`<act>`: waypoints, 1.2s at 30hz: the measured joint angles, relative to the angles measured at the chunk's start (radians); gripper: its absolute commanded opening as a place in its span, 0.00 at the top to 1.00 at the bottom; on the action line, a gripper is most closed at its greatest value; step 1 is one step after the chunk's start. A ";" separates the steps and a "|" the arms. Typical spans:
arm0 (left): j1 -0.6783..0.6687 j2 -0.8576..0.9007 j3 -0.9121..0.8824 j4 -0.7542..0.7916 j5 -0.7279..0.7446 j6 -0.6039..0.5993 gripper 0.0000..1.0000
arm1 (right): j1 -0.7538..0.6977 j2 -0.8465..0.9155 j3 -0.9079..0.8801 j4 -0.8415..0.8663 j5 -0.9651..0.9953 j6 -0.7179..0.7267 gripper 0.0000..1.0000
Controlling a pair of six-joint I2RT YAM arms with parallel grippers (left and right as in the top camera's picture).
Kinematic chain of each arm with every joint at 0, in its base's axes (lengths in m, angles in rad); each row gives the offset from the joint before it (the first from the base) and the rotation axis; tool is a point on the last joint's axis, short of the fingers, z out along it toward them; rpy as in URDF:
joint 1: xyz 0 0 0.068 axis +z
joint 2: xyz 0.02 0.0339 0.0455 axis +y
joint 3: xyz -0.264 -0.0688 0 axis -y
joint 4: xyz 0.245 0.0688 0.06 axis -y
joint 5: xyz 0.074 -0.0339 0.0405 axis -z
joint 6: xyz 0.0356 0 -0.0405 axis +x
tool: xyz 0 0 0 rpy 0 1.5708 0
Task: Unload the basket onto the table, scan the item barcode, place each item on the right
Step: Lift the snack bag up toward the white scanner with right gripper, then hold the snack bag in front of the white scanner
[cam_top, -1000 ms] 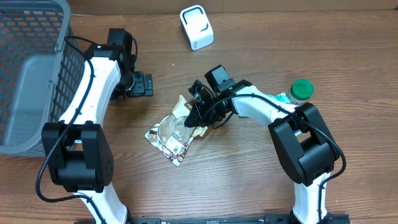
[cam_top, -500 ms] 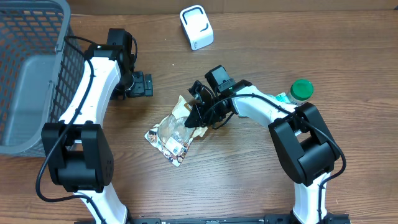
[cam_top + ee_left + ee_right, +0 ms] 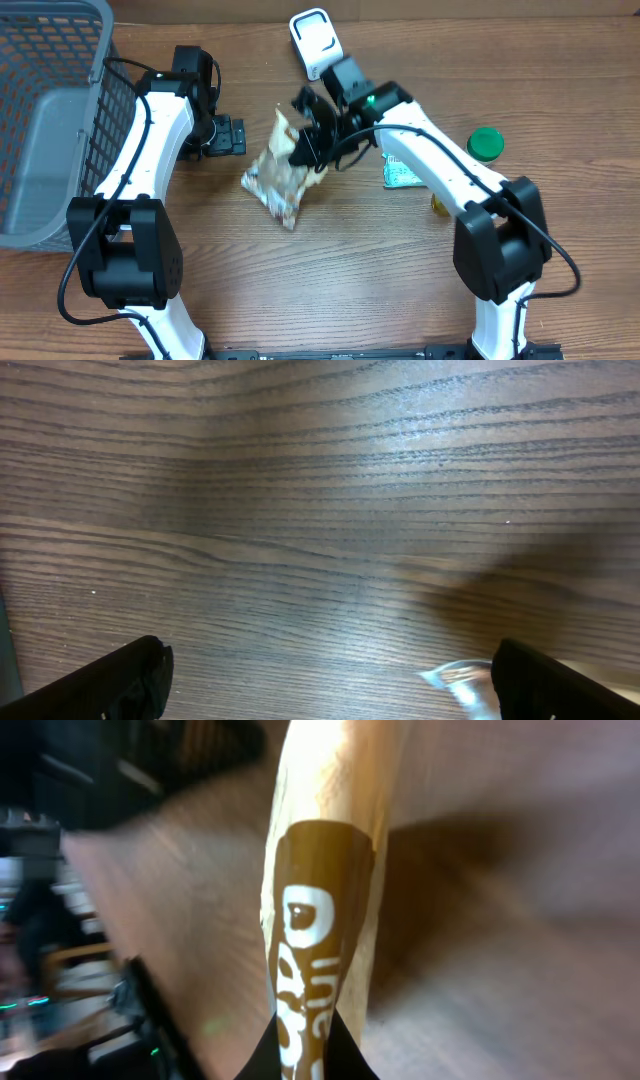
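The item is a crinkly snack bag (image 3: 277,172), clear and tan with a printed label. It hangs off the table in the overhead view, pinched at its top edge by my right gripper (image 3: 304,146), which is shut on it. In the right wrist view the bag (image 3: 322,870) runs up from between the jaws of the right gripper (image 3: 305,1055) and shows a brown patch with white letters. Its barcode is out of view. A white scanner (image 3: 316,43) stands just beyond the bag at the far edge. To the bag's left, my left gripper (image 3: 226,136) stands open and empty over bare wood.
A grey wire basket (image 3: 45,120) fills the far left. A green-capped bottle (image 3: 486,145) and a small green-and-white packet (image 3: 400,173) lie to the right, under the right arm. A clear corner of the bag (image 3: 458,678) shows by the left gripper's right finger (image 3: 560,682).
The right arm has lifted the bag off the table and carried it toward the far side, closer to the scanner. The packet is still partly covered. The left arm has not moved.
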 measured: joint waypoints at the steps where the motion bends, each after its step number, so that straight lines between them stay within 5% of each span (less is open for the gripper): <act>1: 0.000 0.000 0.000 0.000 0.000 0.000 0.00 | 0.001 -0.008 0.040 -0.007 0.034 -0.019 0.96; 20: 0.000 0.000 0.000 0.001 0.000 0.000 0.00 | 0.003 -0.016 0.164 0.320 0.614 -0.494 0.96; 36: 0.000 0.000 0.000 0.000 0.000 0.000 0.00 | 0.003 0.115 0.164 0.775 0.853 -0.806 0.96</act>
